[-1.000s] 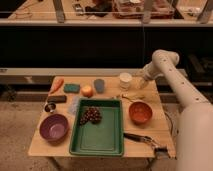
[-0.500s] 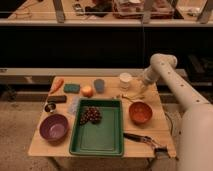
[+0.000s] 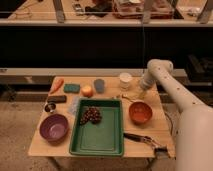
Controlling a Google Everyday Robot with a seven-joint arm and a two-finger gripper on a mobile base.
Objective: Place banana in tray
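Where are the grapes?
In the camera view, the dark grapes lie inside the green tray, in its far left corner, near the yellow fruit. The gripper is right of the tray, between the white cup and the orange bowl.

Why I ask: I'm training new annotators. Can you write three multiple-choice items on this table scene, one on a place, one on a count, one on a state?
1. Where is the end effector?
A. at the table's front left corner
B. over the middle of the front edge
C. at the back right, beside the white cup

2. How many bowls stand on the table?
A. one
B. two
C. four

3. How does the banana lie with regard to the green tray?
A. outside it, on the table
B. inside it
C. balanced on its rim

Answers:
1 C: the arm ends next to the white cup, behind the orange bowl.
2 B: one purple bowl and one orange bowl.
3 A: the banana lies just past the tray's back right corner; only the grapes lie in the tray.
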